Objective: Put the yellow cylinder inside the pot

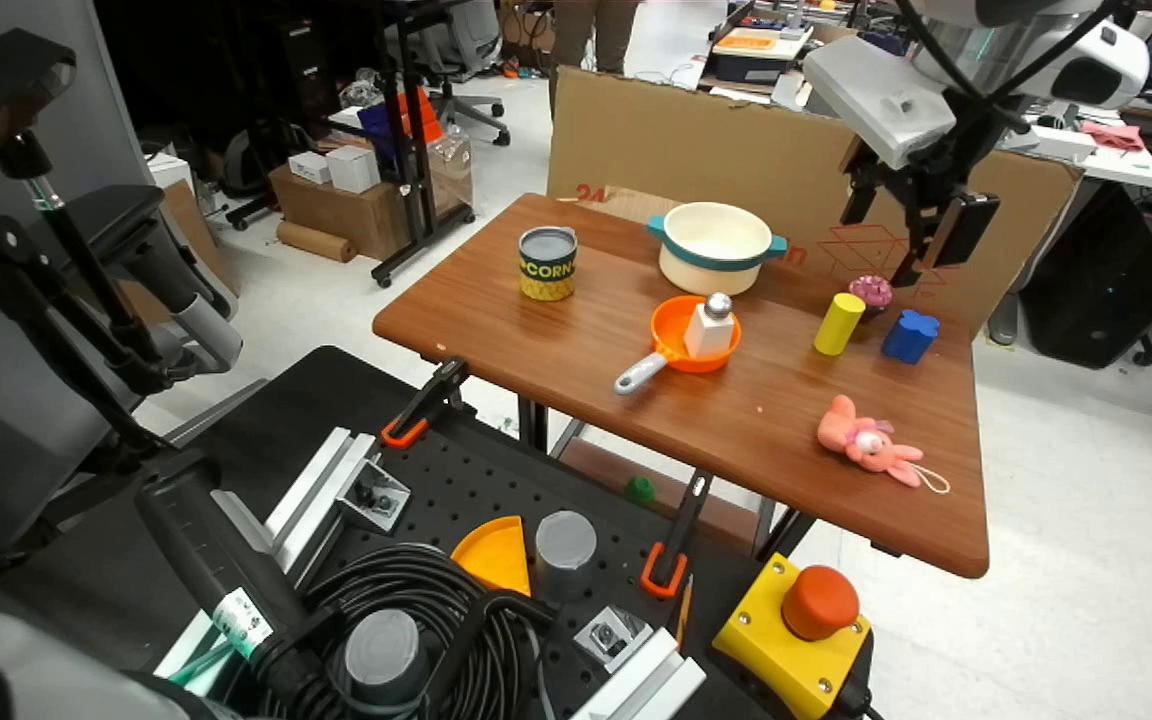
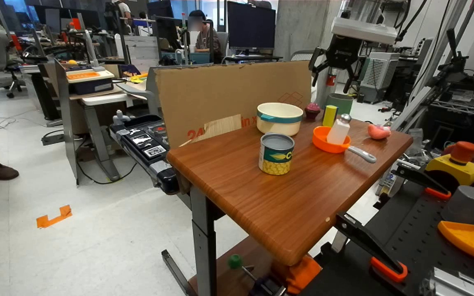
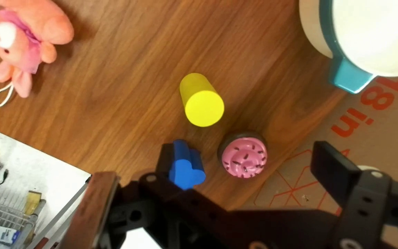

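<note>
Wrist view | pincer (image 3: 248, 162) released, spread wide | clear of the yellow cylinder (image 3: 201, 101)

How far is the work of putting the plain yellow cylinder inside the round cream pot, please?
Done: nothing yet; the plain yellow cylinder stands on the brown wood-grained table, outside the round cream pot. In hand: nothing; the open black fingers hang higher than the cylinder, not touching it. Left: gripping it, then placing it inside the pot.
</note>
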Available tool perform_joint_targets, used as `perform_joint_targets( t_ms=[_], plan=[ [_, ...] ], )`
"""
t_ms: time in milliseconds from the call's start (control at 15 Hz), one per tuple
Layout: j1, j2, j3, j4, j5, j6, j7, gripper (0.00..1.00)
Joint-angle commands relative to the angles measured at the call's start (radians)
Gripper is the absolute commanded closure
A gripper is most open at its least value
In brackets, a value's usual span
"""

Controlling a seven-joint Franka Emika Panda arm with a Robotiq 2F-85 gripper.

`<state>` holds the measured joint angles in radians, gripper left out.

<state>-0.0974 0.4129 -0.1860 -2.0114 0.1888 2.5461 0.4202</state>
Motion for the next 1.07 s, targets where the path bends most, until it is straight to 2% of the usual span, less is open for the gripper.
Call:
perform_joint_targets(
  t_ms=[0,1000],
  plan=[
    [-0.001,0.000,0.007,-0.004,0.012,-0.021,0.015,0.00],
    [0.011,0.039,-0.029,0.005,-0.075,-0.173,0.037,0.00]
  ],
)
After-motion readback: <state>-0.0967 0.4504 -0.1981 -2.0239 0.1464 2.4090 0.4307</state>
